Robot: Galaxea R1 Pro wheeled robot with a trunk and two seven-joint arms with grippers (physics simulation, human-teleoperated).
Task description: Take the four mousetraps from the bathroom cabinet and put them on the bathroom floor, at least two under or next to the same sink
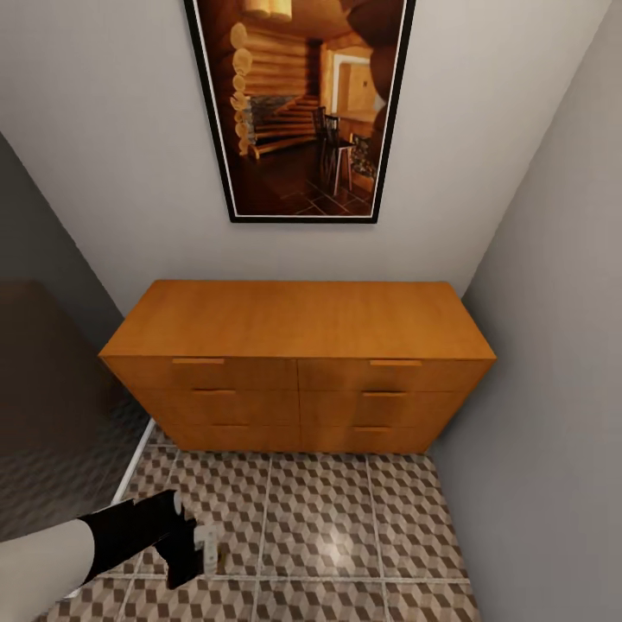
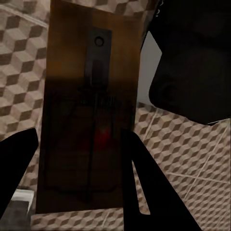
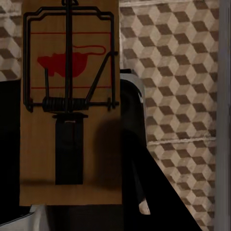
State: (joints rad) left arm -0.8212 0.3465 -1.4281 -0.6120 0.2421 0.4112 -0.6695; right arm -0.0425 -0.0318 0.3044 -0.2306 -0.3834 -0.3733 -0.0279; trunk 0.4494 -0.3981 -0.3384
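Mousetraps sit one in each gripper: one mousetrap point(image 2: 89, 120) clamped between the left gripper's point(image 2: 79, 185) dark fingers point(image 2: 144, 187), another point(image 3: 70, 101) pinched likewise by the right gripper point(image 3: 72, 192). Shadow blurs the left trap's metal parts. Ahead stands the cabinet point(image 1: 298, 367) on the tiled floor point(image 1: 320, 527).

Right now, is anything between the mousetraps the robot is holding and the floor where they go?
Nothing visible. Each gripper holds a mousetrap, left and right, and behind both lies only open cube-patterned bathroom floor, in front of the cabinet.

Dark-framed log-interior picture point(image 1: 298, 108), grey walls point(image 1: 536, 345)
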